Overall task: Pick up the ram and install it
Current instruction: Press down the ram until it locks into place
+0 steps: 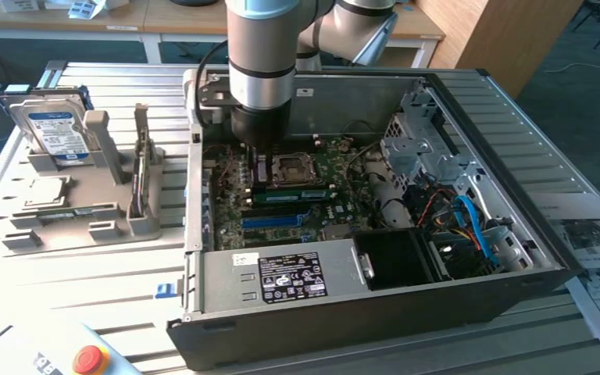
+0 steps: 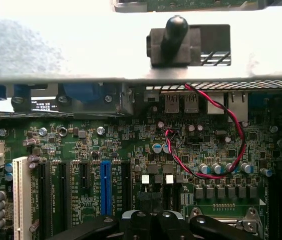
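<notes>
The robot arm (image 1: 262,62) was seen reaching down into the open computer case (image 1: 383,281), its gripper (image 1: 262,160) lowered over the motherboard (image 1: 279,211) just beside the processor socket (image 1: 291,168). The gripper's fingers (image 2: 151,222) were pressed together, and no object could be made out between them in the wrist view, where they were seen close above the board near a blue expansion slot (image 2: 105,187) and a red-and-black wire loop (image 2: 216,145).

The ram (image 1: 140,160), a thin green stick, was seen standing on edge in a grey holder (image 1: 102,211) on the table (image 1: 91,273), outside the case and well apart from the gripper, toward the exterior view's left. In the same holder, a hard drive (image 1: 55,129) with a blue-and-white label was propped upright beyond the ram, and a flat silver processor chip (image 1: 48,190) was laid just beside it. Whether a module was already seated in the green and blue slots (image 1: 290,195) beside the gripper could not be told.
</notes>
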### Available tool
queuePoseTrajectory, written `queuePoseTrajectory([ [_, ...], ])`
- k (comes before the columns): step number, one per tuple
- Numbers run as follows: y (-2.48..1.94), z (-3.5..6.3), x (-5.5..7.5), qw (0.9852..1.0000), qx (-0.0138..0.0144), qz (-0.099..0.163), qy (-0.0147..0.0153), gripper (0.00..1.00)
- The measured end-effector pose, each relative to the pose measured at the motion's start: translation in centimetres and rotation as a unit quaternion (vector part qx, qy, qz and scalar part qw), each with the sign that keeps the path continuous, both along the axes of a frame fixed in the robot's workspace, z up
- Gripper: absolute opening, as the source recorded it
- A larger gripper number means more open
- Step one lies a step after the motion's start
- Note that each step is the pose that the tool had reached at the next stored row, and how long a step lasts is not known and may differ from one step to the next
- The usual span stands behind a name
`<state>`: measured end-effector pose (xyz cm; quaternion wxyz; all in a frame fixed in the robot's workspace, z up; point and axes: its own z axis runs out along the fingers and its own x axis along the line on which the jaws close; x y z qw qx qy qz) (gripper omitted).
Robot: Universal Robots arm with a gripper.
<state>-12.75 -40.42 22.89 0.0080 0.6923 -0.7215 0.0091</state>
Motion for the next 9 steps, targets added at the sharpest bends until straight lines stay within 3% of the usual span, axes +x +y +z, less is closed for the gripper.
queuePoseTrajectory([
  [9,0.0,-0.26,0.0,1.0,0.0,0.0,-0.0003,0.1],
])
